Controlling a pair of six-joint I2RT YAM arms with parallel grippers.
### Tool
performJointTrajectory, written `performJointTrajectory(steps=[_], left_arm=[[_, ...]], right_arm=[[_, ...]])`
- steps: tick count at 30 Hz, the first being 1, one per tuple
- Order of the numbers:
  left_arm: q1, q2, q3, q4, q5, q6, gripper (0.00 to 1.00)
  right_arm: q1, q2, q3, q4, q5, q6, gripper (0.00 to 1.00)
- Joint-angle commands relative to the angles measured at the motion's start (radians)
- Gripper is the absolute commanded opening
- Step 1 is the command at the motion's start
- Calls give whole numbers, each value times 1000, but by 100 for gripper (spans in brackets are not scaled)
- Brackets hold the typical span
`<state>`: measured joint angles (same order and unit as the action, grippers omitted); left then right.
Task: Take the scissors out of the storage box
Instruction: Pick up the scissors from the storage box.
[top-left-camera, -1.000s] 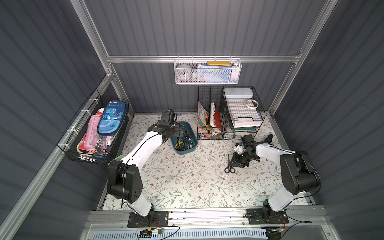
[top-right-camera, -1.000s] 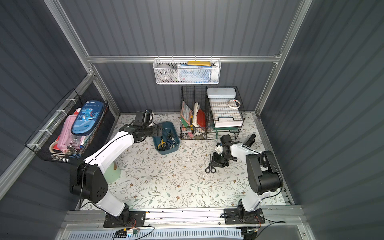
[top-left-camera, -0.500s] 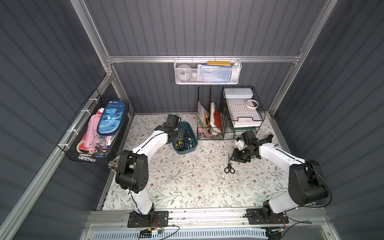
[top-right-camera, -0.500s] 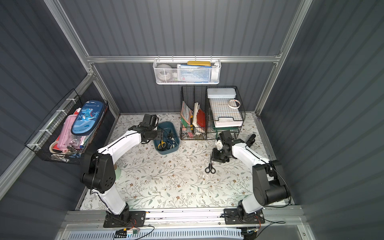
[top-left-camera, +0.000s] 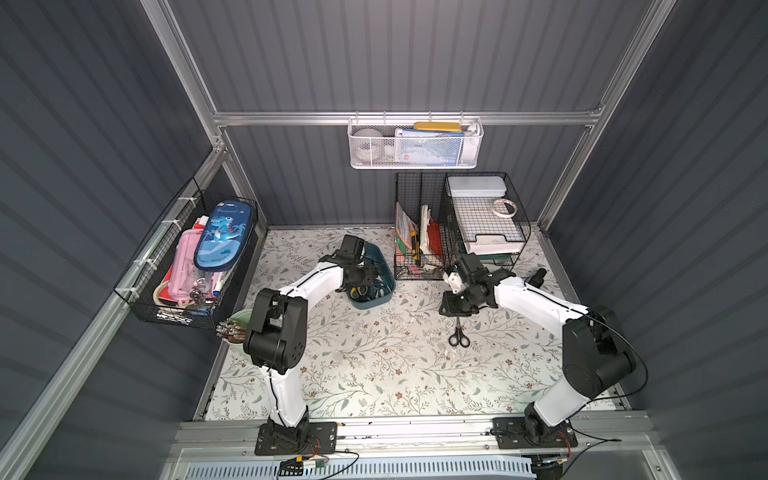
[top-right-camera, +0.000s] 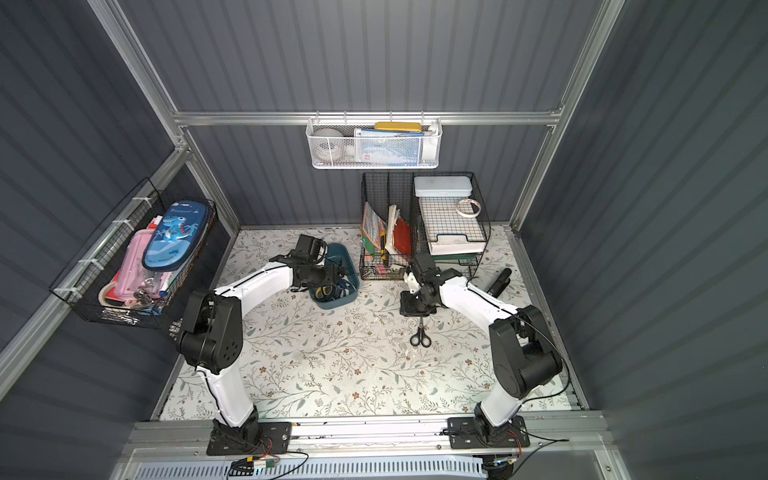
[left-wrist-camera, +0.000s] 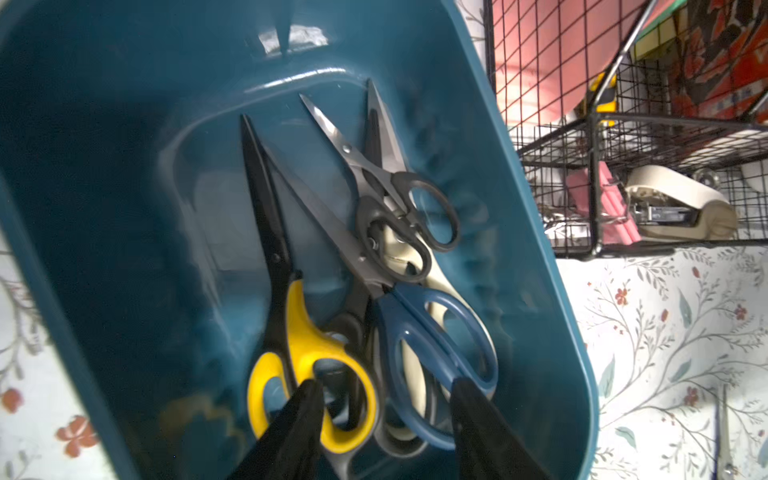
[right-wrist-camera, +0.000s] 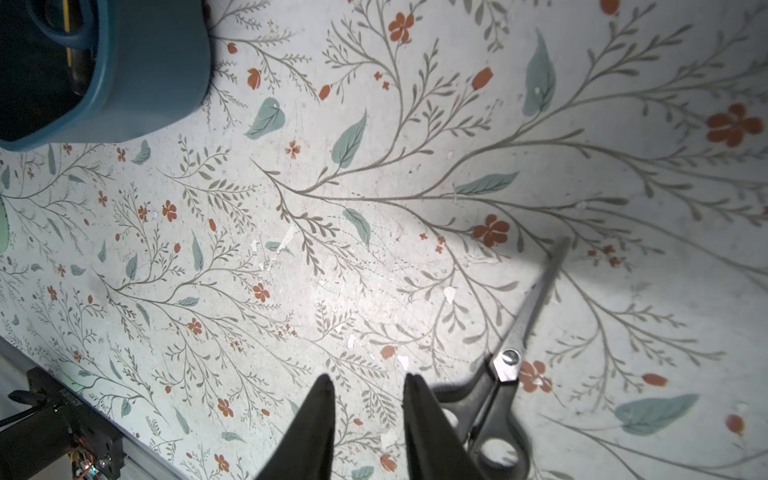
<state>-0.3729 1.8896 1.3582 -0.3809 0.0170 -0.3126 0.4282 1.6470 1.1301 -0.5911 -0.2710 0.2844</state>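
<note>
Left wrist view looks straight down into the storage box (left-wrist-camera: 536, 232), where the scissors lie in a heap with their blades all pointing the same way. There is a yellow-and-black pair (left-wrist-camera: 297, 328), a blue-handled pair (left-wrist-camera: 392, 307), and a small black-handled pair (left-wrist-camera: 353, 158) lying on top of a cream-handled pair (left-wrist-camera: 419, 259). The left end effector (left-wrist-camera: 385, 386) is down among the handle loops. One of its fingers (left-wrist-camera: 299, 428) sits at the yellow loops and the other is against the outer edge of the blue loop. The jaws stand roughly half apart with several handles between them, and I cannot tell whether they are pinching anything. A second ago this end effector was over the box's edge; since then it has come in over the box.

In both top views the box (top-left-camera: 384, 297) (top-right-camera: 347, 296) sits toward the back of the floral desk (top-left-camera: 374, 361), just beside the black wire basket (top-left-camera: 419, 266).

Another small black pair (top-left-camera: 458, 336) (top-right-camera: 420, 336) lies flat on the desk, well apart from the box and in the same spot as a second ago. The right end effector (right-wrist-camera: 368, 382) hangs just beside its handles (right-wrist-camera: 494, 419). Its jaws are only a little apart and hold nothing.
</note>
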Motion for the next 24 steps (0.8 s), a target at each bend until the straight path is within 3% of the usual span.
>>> performJointTrajectory(steps=[1,7,11,18,24], left_arm=[[-3,35,-15,13,58,-38,52],[-4,71,-17,9,42,-68,45],[-4,82,-36,38,102,-89,41],[-3,70,-41,41,92,-114,18],[-3,43,-4,-9,39,-98,9]], right_arm=[[7,2,-12,10,10,13,32],[7,-6,-18,9,13,5,32],[7,-4,-24,12,13,4,32],[6,-6,-36,17,13,2,32],[7,-5,-29,17,10,-1,32]])
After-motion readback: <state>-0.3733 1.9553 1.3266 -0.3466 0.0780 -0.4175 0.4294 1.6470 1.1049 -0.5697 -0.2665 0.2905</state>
